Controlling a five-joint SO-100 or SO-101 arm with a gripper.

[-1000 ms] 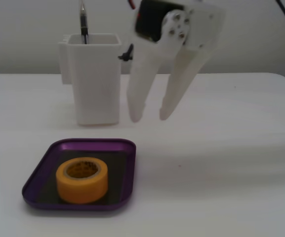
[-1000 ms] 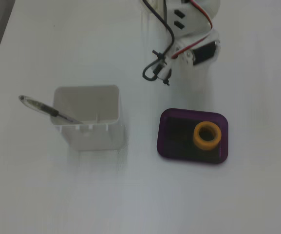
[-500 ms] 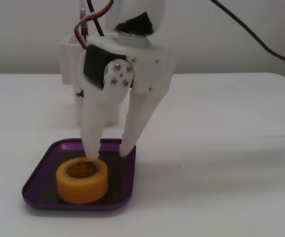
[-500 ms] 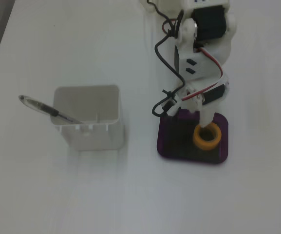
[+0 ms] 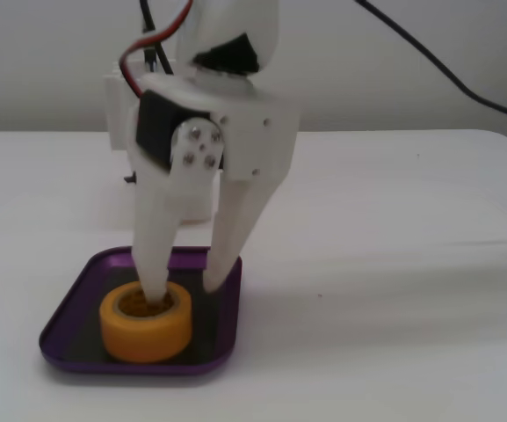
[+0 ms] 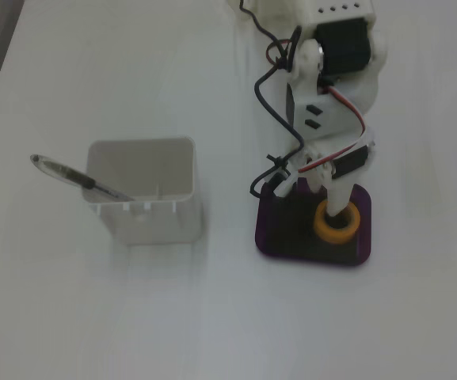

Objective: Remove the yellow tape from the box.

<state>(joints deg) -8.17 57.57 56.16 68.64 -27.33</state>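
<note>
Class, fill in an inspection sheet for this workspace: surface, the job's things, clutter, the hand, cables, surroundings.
Surface: white table, bare and clean around the tray.
Job's things: yellow tape lies flat inside the purple tray, hollow core up.
Clutter: tall white container left of the tray in a fixed view, with a pen leaning over its rim.
Hand: hand open, one finger down in the tape's core, the other outside the roll; tape not lifted.
Cables: red and black wires loop beside the arm; a black cable crosses behind.
Surroundings: plain wall; nothing else seen.
</note>
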